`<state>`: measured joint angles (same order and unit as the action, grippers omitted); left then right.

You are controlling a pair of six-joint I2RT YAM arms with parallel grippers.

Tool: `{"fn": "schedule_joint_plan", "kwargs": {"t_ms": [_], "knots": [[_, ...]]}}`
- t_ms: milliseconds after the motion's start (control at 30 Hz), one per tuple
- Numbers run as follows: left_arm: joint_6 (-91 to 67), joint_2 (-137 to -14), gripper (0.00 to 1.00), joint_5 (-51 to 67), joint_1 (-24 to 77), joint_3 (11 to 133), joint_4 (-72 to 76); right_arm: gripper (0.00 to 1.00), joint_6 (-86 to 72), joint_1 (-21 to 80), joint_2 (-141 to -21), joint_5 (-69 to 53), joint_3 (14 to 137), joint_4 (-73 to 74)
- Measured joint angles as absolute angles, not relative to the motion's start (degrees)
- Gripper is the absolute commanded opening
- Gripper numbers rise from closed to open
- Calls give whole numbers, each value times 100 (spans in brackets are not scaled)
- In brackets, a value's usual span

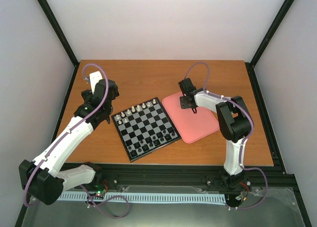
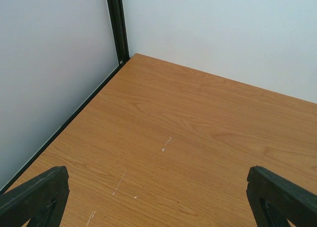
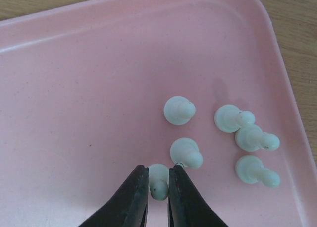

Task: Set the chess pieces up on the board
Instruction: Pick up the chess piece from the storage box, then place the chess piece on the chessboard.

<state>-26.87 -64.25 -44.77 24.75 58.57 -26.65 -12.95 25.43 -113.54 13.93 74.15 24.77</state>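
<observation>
Laid out on a brown wood-grain worktop, in descending size. Placed near its middle, turned at an angle: the square black-framed board of black and grey-white squares, with a row of white chess pieces already along its far edge and tiny dark figures along the near one. Set just to its right, presumably to keep each carry short: a pink rounded-corner plastic tray, judged the stock for pieces not yet placed. Hung spread wide and empty over bare wood left of the board, clear of the work: the black two-finger left claw. Poised low in the tray and closing on one cream pawn, a finger on either side of it, probably for a lift across to the board: the black right claw. Counted loose beside it: five more cream pawns, two close to the straddled one, three bunched towards one rim of the tray.
</observation>
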Motion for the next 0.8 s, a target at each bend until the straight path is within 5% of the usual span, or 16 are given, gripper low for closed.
{"fn": "schedule_joint_plan", "kwargs": {"t_ms": [800], "knots": [[-2687, -6270, 100, -4456, 2475, 5857, -2679, 8, -1227, 3291, -10516, 917, 7638, 2624]]}}
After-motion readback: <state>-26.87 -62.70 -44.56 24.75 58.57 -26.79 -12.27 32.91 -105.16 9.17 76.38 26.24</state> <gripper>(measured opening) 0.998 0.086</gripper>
